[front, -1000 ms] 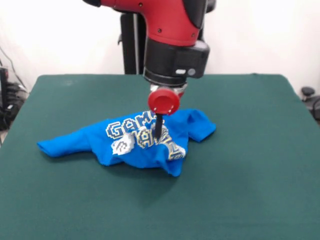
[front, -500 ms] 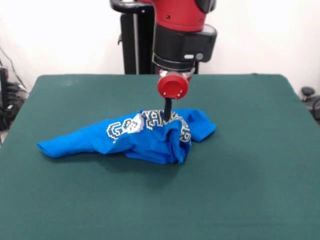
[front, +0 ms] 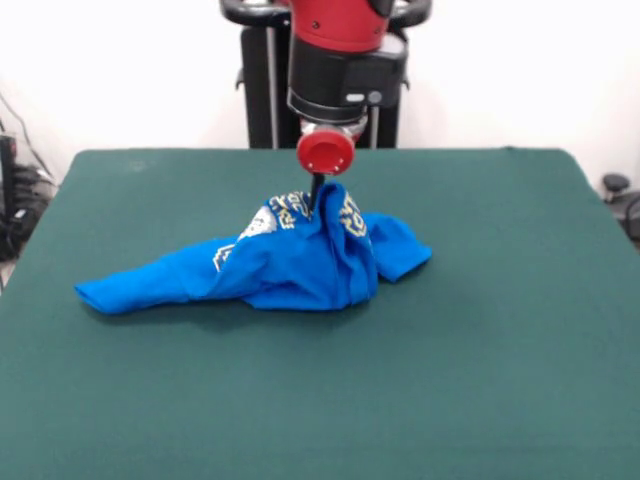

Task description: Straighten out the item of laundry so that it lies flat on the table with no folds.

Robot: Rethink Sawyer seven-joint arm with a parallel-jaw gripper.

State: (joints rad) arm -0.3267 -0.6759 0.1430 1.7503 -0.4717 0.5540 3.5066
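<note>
The item of laundry [front: 290, 270], a bright blue T-shirt with white-grey print, lies crumpled near the middle of the dark green table [front: 480, 380]. Its printed middle is pulled up into a peak, while one long fold trails left along the cloth and a sleeve sticks out to the right. My gripper [front: 316, 200] hangs from the red and black arm right above that peak, shut on the raised fabric. Its thin dark fingers disappear into the fold.
A black pedestal column [front: 258, 90] stands behind the table's far edge. Cables and dark gear [front: 15, 200] sit off the left side, and a small dark object [front: 620, 195] lies off the right side.
The gripper has risen and shifted back, drawing the printed middle of the shirt up from a low heap into a peak. The left fold and right sleeve stayed on the table.
</note>
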